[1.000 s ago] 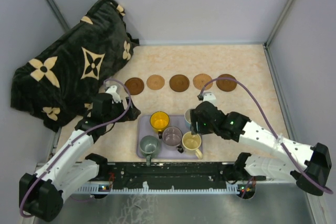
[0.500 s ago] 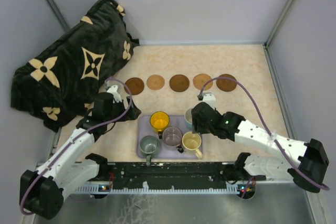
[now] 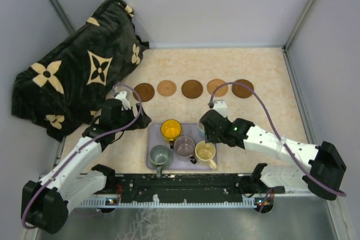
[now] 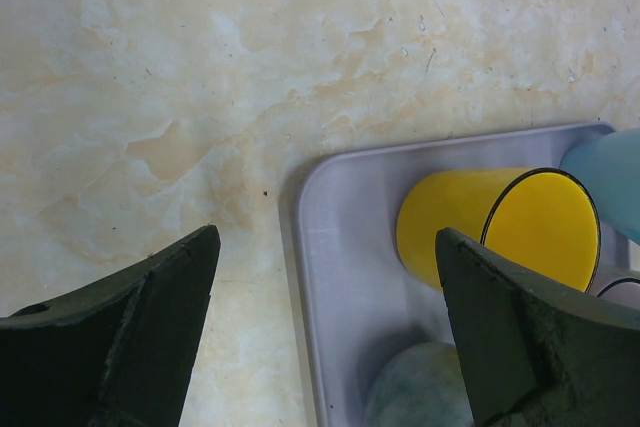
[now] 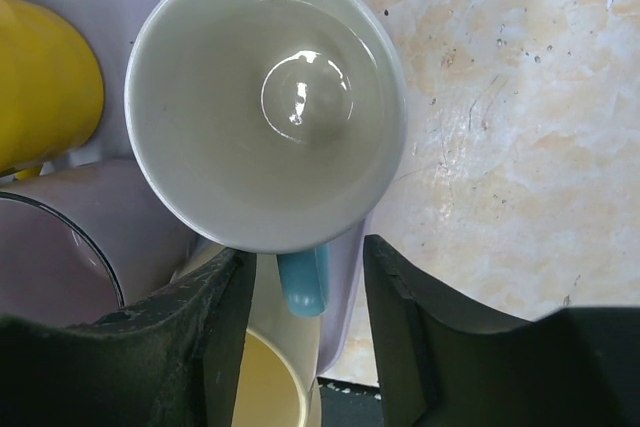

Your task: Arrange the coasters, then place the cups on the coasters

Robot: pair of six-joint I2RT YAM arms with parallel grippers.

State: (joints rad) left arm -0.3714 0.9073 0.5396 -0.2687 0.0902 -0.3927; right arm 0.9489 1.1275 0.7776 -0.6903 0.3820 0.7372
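Note:
Five coasters lie in a row across the table's middle, from a dark one (image 3: 144,91) to another dark one (image 3: 242,88). A lavender tray (image 3: 153,139) holds the cups: yellow (image 3: 170,130), grey-green (image 3: 160,154), mauve (image 3: 184,145), cream-yellow (image 3: 205,152). The white cup with a blue outside (image 5: 265,97) stands at the tray's right corner. My right gripper (image 5: 305,292) straddles its blue handle (image 5: 303,282), jaws narrow but clear of it on both sides. My left gripper (image 4: 325,337) hangs wide open over the tray's left edge (image 4: 340,277), near the yellow cup (image 4: 470,222).
A dark plush blanket with beige flower shapes (image 3: 79,66) is heaped at the back left, reaching close to the left arm. Grey walls enclose the table on three sides. A metal rail (image 3: 185,192) runs along the near edge.
My right jaws have narrowed around the blue handle, and the right arm has shifted slightly left. The left arm has hardly moved.

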